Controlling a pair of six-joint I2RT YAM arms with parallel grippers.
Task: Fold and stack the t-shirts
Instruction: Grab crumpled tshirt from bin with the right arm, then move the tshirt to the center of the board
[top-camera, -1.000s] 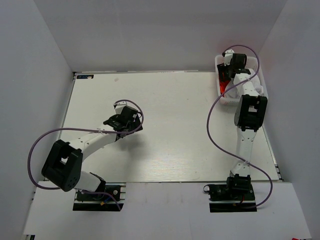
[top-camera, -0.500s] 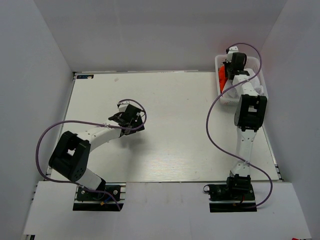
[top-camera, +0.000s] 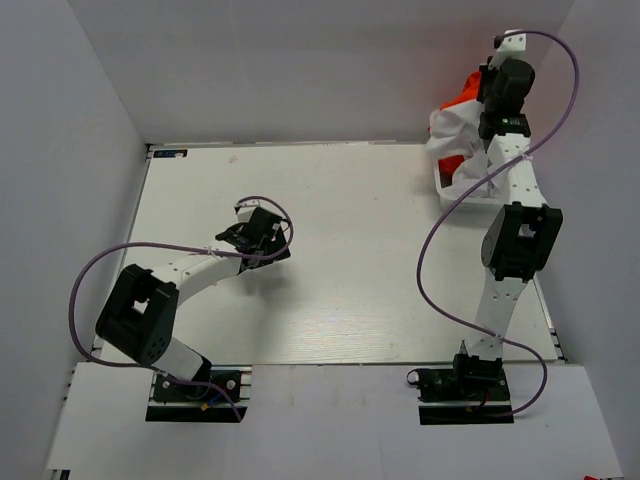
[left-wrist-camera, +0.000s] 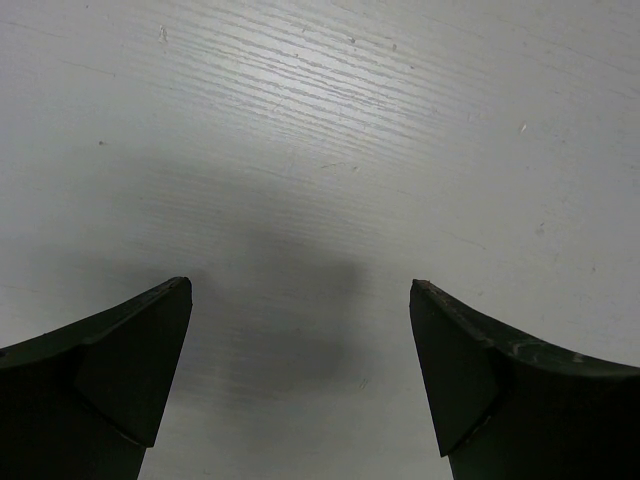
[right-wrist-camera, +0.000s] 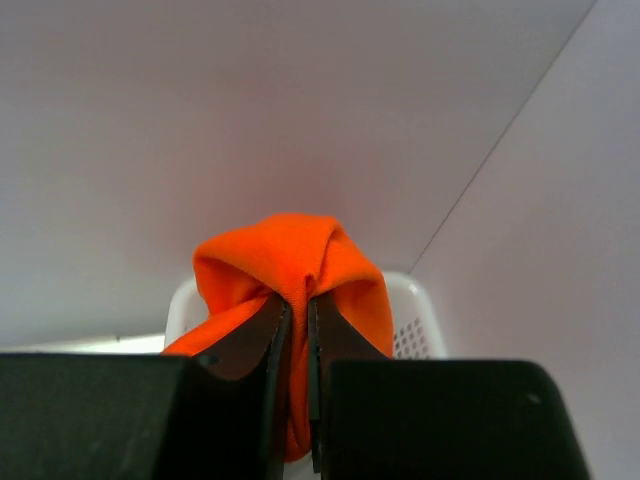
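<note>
Overhead view of a white table with two robot arms mounted at its near edge. The right arm is reaching tall over the table's far right corner. Its right gripper is pinching a bunched fold of the orange-red t-shirt, with the jaws nearly together and cloth bulging above and around them. The shirt is hanging downward from that pinch, so its long axis is running roughly vertical, toward the white lattice basket below it. A white t-shirt is draping up out of the basket just beside the orange one. Whether it is snagged on the orange shirt or only resting against it cannot be told.

The left gripper is hovering over bare tabletop near the middle of the table, with its jaws spread wide and nothing between them. It is well apart from both shirts.

The bare part of the table lies to the left of the held shirt and nearer the arm bases. The right arm is by far the nearer one, so carrying the shirt there likely falls to it.
</note>
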